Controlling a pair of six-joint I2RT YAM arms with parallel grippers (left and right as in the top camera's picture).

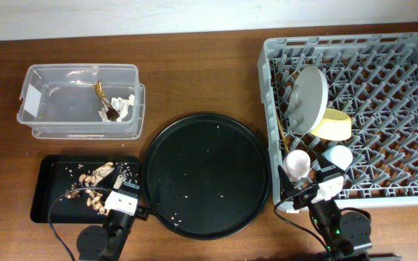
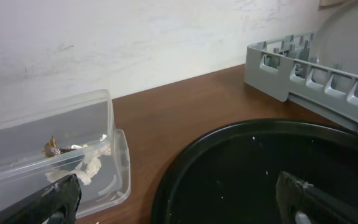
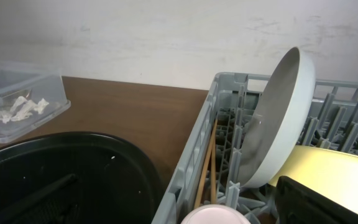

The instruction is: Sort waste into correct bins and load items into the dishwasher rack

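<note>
The clear tub (image 1: 49,80) at the back left holds the brown-gold wrapper (image 1: 101,93) and the white tissue (image 1: 122,106). The shallow black tray (image 1: 49,181) at the front left holds brownish food scraps (image 1: 93,185). The grey rack (image 1: 398,145) on the right holds the grey plate (image 1: 309,98) on edge, the yellow bowl (image 1: 332,125), the pink cup (image 1: 297,163), the pale cup (image 1: 337,156) and the chopsticks (image 1: 278,127). My left gripper (image 2: 179,186) is open and empty, raised between the black tray and the round tray. My right gripper (image 3: 178,180) is open at the rack's front left corner, with the pink cup (image 3: 216,216) just below it.
A large round black tray (image 1: 205,174) with a few white specks lies in the middle, between the bins and the rack. The brown table runs to a white wall at the back.
</note>
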